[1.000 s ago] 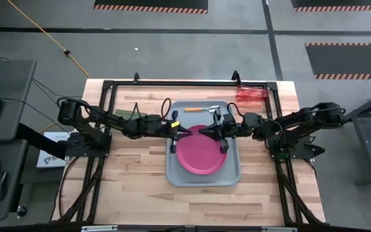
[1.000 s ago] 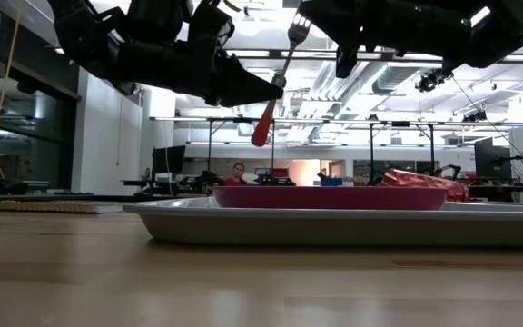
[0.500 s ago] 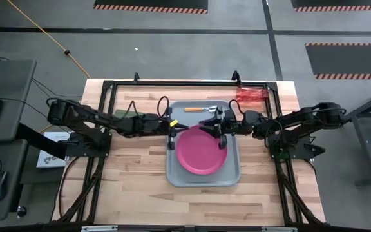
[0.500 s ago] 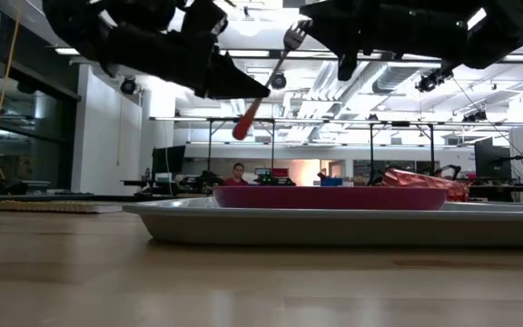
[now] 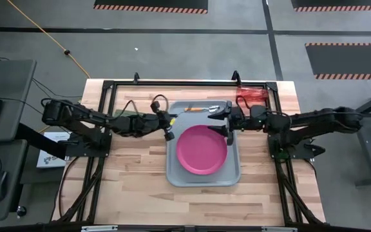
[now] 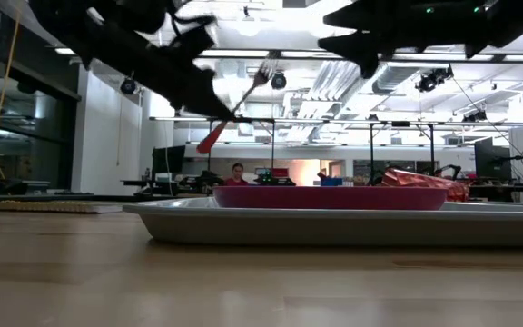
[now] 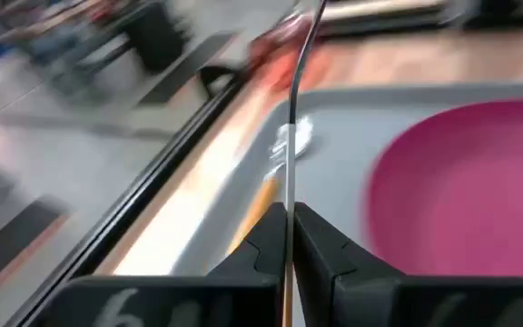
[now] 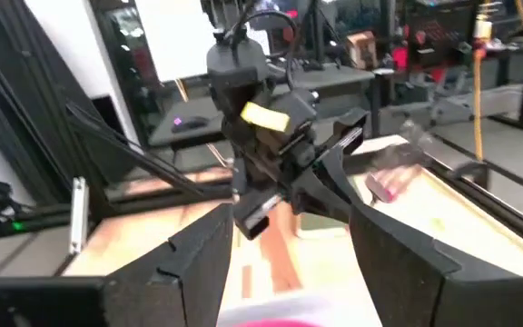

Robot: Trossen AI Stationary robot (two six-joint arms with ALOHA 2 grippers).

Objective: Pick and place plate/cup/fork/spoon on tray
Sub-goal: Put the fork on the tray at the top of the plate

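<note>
High view shows you the left gripper (image 5: 170, 124) clamped on a fork (image 6: 239, 98), held in the air at the tray's (image 5: 171, 169) left rim near its far-left corner. Your right gripper (image 5: 226, 122) hangs with fingers spread and empty over the tray's far end. Your plate (image 5: 202, 148) lies mid-tray; the cup (image 5: 252, 95) lies at the tabletop's far-right corner.

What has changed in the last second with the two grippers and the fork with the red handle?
The left gripper, shut on the metal fork with the red-orange handle, has drawn back toward the left edge of the pale grey-blue rectangular tray. The right gripper, open, has pulled away toward the tray's far right side. The round magenta-pink plastic plate stays on the tray, and the translucent red-orange ribbed cup stays lying near the table's far right corner.
</note>
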